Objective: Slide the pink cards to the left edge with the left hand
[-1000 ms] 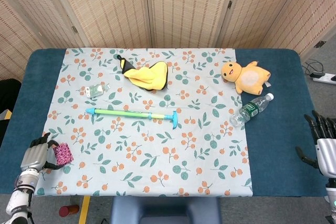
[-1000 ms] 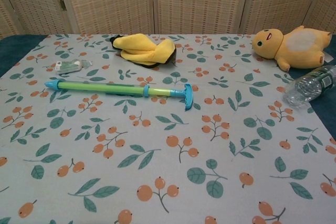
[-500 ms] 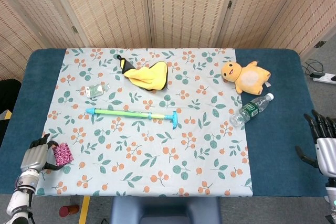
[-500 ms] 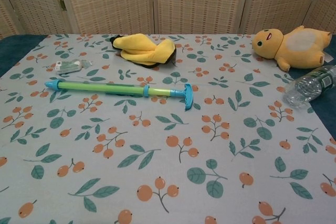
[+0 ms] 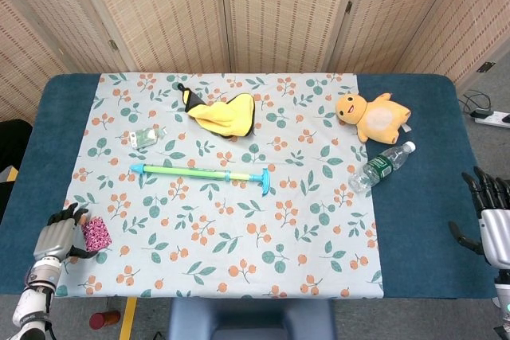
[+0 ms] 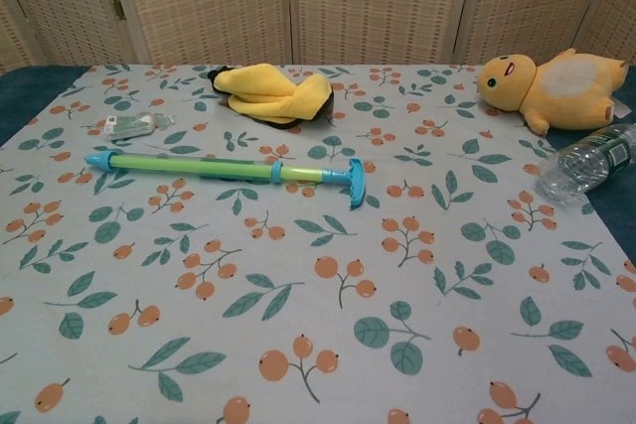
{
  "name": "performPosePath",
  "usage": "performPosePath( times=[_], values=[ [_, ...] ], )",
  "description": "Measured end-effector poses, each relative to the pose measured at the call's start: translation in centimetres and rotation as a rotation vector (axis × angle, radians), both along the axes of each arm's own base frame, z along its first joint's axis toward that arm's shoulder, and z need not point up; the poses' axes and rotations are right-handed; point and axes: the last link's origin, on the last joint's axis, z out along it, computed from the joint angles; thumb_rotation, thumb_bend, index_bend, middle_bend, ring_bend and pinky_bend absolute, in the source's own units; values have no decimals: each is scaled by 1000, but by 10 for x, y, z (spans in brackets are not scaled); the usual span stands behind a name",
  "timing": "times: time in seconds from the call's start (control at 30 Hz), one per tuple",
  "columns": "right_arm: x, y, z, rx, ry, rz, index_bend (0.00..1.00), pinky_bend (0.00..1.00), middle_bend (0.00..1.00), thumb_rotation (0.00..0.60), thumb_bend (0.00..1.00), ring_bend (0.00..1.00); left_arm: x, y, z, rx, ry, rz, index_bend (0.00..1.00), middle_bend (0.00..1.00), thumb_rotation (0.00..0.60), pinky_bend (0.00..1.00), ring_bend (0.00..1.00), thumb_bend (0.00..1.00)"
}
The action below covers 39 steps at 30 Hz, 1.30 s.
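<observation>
Found the pink cards on the near left corner of the cloth, just inside its left border. Saw the left hand immediately left of that corner, over the bare blue desk, with fingers partly curled toward the cards and seemingly touching their left side. Could not tell whether gripping the pack or merely resting against it. Neither visible in the chest view.

Judged the slide to be at a standstill — cards already at the cloth's left border, only the strip of desk beyond it left to cross. Would call next for a steady pull leftward off the cloth, keeping the pack flat and together over the cloth's hem, and stopping short of the desk's edge.

Noted the right hand well off the cloth's right side, fingers spread and holding nothing.

Counted, across the cloth:
- one pack of pink cards, at the near left corner
- one green-and-blue stick toy, lying across the cloth's left half
- one yellow towel, toward the cloth's far side
- one small packet, at the cloth's left, far of the stick
- one orange plush and one bottle — both straddling the cloth's right border.
</observation>
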Motion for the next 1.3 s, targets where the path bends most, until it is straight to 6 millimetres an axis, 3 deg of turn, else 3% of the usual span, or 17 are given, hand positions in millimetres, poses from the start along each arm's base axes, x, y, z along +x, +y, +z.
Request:
performPosePath(
  times=[0.23, 0.47, 0.77, 1.0, 1.3],
  values=[
    [-1, 2, 4, -9, -12, -9, 1, 0, 2, 600, 329, 0, 15, 10, 16, 95, -24, -84, 161, 0, 600, 0, 0, 131],
    [-7, 8, 1, 0, -33, -36, 1, 0, 8, 600, 329, 0, 47, 17, 31, 179, -83, -246, 207, 0, 600, 0, 0, 136],
    [-13, 14, -5, 45, -82, -58, 1, 0, 9, 600, 330, 0, 89, 3, 36, 212, -134, -432, 221, 0, 600, 0, 0, 137],
    [-15, 14, -5, 65, -169, -50, 1, 0, 8, 600, 329, 0, 90, -18, 35, 230, -128, -487, 221, 0, 600, 0, 0, 137],
    [-14, 9, -1, 86, -213, -15, 1, 0, 9, 600, 329, 0, 70, -41, 30, 256, -76, -463, 219, 0, 600, 0, 0, 137]
  ],
)
